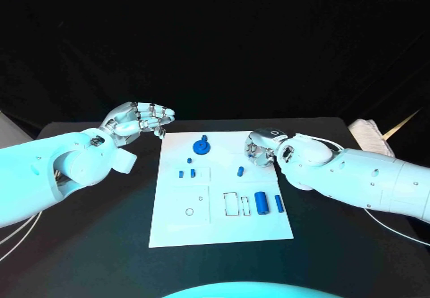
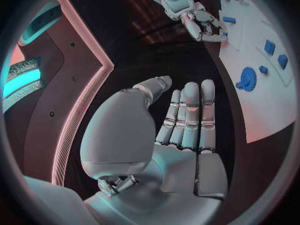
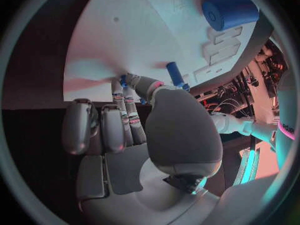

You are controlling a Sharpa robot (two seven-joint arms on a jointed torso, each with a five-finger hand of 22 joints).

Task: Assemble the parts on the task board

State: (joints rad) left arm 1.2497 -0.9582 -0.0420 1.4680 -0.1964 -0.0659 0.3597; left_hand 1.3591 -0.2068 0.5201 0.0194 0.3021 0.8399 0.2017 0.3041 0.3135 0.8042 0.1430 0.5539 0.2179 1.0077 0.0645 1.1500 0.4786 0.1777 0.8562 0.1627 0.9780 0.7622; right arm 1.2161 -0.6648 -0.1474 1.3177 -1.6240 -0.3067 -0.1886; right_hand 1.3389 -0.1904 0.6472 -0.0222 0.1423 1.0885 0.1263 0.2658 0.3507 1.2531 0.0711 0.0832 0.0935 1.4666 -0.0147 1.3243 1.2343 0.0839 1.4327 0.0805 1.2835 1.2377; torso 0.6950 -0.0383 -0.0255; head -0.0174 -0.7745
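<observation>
- Task board, white, lies mid-frame on the black table, blue parts scattered across it.
- Left hand hovers upper left, fingers together and half-curled, empty.
- Right hand, at the board's right edge; grasp unclear.

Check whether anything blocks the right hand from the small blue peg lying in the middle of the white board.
Nothing visible does. The right hand sits at the board's right edge, and only bare white surface lies between it and the small blue peg. The large blue cylinder lies nearer the robot, off that path.
</observation>
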